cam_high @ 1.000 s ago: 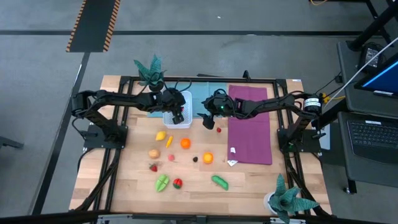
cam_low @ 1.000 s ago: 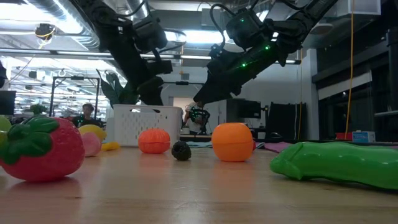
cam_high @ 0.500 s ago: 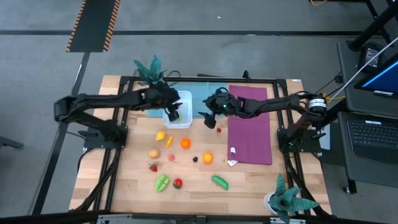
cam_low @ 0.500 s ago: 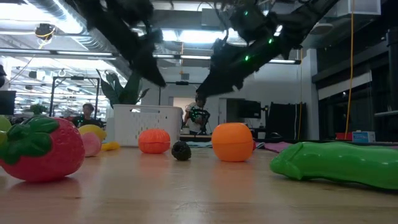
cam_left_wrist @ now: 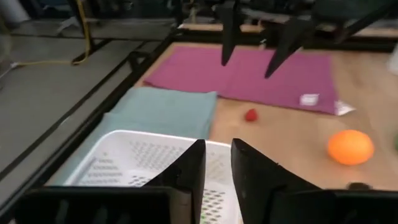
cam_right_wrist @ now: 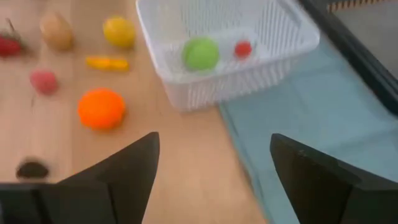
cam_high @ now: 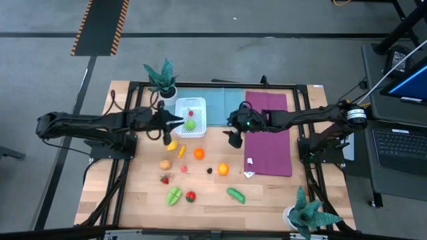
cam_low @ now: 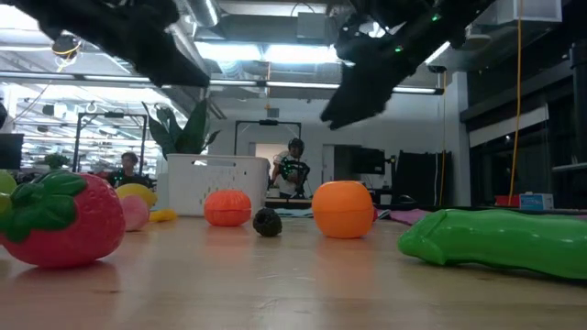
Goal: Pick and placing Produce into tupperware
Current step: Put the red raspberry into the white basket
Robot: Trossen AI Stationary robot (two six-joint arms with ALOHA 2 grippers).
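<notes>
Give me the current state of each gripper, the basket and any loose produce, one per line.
Left gripper: nearly shut, empty, beside the basket.
Right gripper: open, empty.
White perforated plastic basket: upright, holds a round green fruit and a small red piece.
Small red berry: loose on the table by the purple cloth.

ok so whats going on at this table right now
Two dark robot arms are sorting small toy produce into a white perforated square container. It already holds a round green piece and a small red piece. The left end effector sits beside the container, fingers nearly together and holding nothing. The right end effector hovers open near the purple mat. About ten pieces, including an orange fruit, lie on the wooden table.
</notes>
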